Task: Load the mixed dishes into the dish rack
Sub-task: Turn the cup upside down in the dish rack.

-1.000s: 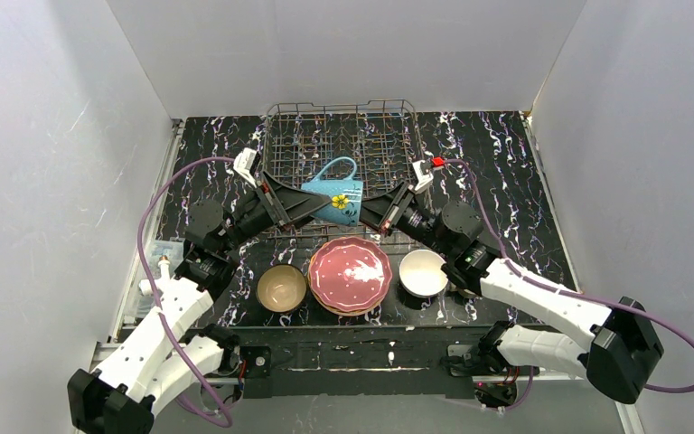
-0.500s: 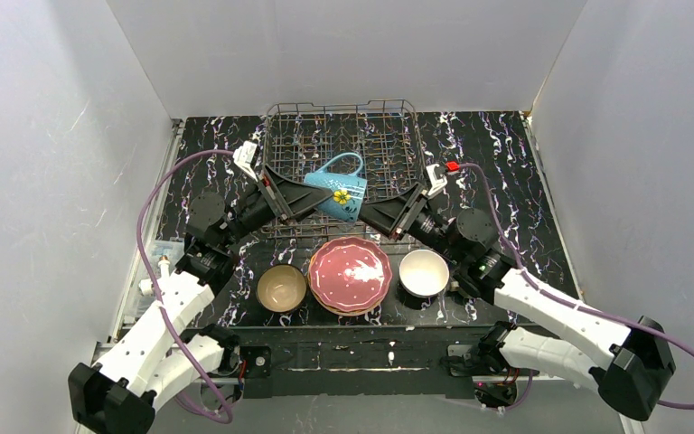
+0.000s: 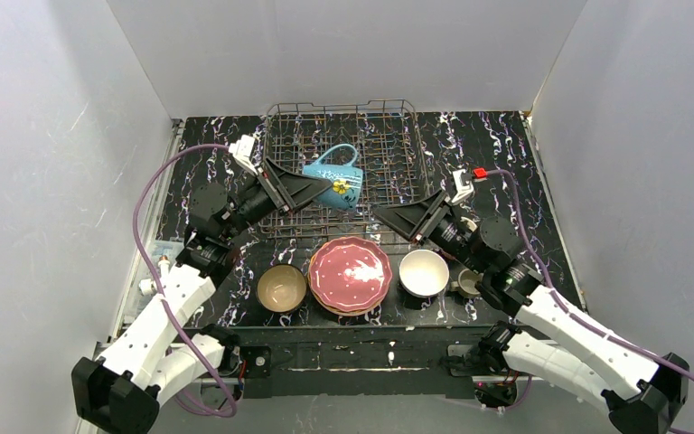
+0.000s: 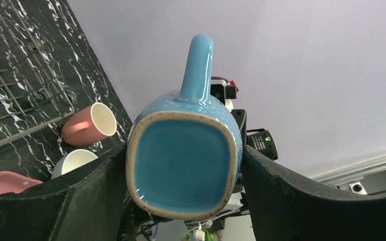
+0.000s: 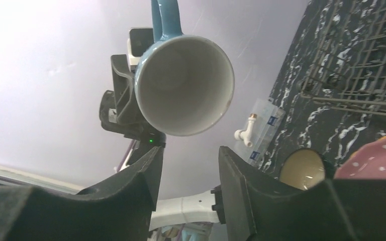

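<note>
We saw the left gripper (image 3: 327,186) clamped on the teal mug (image 3: 342,174), holding it tipped sideways over the near half of the dish rack (image 3: 389,136). Whether the mug touched the wires we could not tell. The right gripper (image 3: 380,215) hung over the rack's near right corner, fingers apart and empty. The pink plate (image 3: 351,273) sat between the tan bowl (image 3: 281,287) and the white bowl (image 3: 423,272).

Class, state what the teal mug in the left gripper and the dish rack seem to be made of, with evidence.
Teal mug: probably glazed ceramic, from glossy highlights and a speckled tan ring around its base. Dish rack: apparently thin grey metal wire; any coating cannot be told.
</note>
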Motion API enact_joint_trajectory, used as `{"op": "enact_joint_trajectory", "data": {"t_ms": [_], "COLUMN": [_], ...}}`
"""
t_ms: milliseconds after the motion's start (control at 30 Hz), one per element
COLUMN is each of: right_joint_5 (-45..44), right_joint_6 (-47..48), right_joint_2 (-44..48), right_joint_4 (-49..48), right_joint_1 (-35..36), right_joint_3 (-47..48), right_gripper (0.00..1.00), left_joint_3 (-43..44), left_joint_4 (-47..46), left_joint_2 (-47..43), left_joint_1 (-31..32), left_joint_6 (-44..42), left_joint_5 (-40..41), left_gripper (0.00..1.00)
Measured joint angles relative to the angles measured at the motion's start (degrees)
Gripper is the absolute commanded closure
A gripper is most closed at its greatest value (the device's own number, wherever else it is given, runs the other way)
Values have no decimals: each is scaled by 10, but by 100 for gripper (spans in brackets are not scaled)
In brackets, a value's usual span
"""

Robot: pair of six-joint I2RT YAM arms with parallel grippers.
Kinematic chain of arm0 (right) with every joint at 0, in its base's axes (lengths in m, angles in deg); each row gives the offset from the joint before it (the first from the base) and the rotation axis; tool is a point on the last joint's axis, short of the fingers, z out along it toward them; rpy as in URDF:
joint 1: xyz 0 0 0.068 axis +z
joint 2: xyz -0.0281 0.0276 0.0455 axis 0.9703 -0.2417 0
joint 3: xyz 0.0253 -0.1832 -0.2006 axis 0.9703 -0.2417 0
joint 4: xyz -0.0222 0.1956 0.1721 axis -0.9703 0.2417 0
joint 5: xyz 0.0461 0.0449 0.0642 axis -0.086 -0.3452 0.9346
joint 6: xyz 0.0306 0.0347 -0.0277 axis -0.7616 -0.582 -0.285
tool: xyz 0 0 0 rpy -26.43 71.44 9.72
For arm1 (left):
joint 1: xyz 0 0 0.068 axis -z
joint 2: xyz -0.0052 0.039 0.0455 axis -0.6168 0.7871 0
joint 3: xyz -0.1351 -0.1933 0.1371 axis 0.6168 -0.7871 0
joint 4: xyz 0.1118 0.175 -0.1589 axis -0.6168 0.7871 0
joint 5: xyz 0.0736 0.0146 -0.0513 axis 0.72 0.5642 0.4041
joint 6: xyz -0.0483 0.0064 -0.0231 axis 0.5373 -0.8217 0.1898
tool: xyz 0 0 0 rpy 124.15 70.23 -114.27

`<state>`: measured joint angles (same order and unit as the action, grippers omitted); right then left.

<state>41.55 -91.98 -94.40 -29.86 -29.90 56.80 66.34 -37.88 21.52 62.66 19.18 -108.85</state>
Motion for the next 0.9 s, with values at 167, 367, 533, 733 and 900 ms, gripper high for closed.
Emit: {"op": "enact_joint_trajectory", "data": {"t_ms": [167, 367, 533, 733, 900], "right_joint_5": [-21, -51, -66, -75, -75], "right_joint_6": [45, 120, 187, 261, 307], "right_joint_2": [31, 36, 40, 36, 32], "right_joint_4": [76, 179, 246, 305, 341], "right_joint_1": [-3, -3, -3, -3, -3], "right_joint_3": [8, 62, 100, 128, 144], "right_gripper": [46, 45, 45, 45, 45], "left_joint_3": [18, 38, 63, 119, 185], "left_joint_4": [10, 40, 77, 141, 191], "left_joint_2": [21, 69, 106, 153, 210], "left_joint_1": [-17, -52, -90, -107, -107], "left_joint_6": [-24, -64, -106, -188, -252], "left_joint_5": [-1, -2, 0, 36, 71], "left_gripper": [100, 100, 100, 100, 100]}}
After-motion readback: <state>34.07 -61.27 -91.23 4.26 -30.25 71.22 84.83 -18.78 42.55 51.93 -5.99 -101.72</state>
